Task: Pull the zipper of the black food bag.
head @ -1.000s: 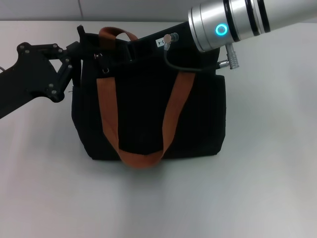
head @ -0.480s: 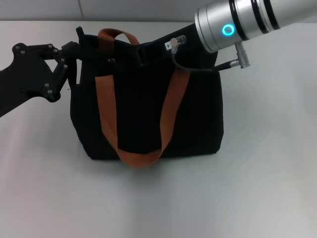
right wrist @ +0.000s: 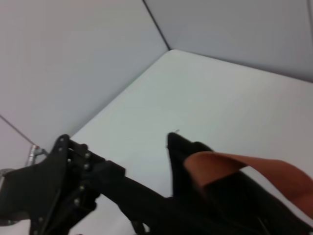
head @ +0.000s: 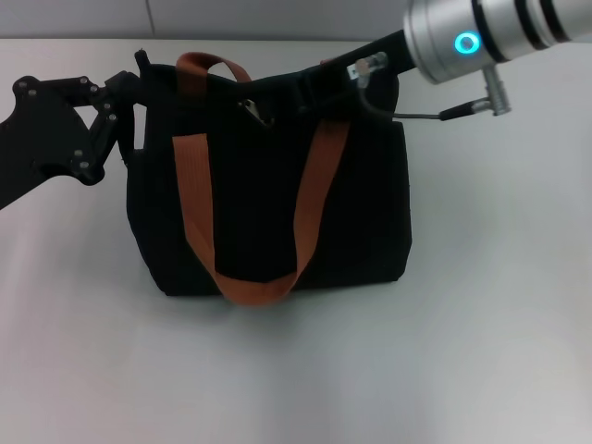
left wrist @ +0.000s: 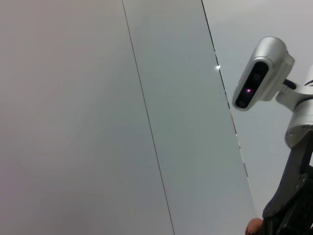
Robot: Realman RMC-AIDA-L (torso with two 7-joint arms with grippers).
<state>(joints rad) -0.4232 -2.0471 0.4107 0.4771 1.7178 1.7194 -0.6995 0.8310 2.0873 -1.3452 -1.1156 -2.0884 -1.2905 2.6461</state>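
The black food bag stands upright mid-table, its rust-orange strap handles hanging down the front. My left gripper is shut on the bag's top left corner, which stands up in a peak. My right gripper reaches in from the right along the bag's top edge, its dark fingers blending with the fabric. The silver zipper pull hangs just under those fingers, about mid-way along the top. In the right wrist view the left gripper meets the bag corner beside an orange handle.
White table runs all round the bag, with a grey wall behind. The right arm's silver wrist and its cable hang over the bag's right top corner. The left wrist view shows wall panels and the right arm's wrist camera.
My right gripper has travelled right along the bag's top, and the silver pull went with it from near the left handle to mid-top. The left gripper and bag corner shifted slightly left.
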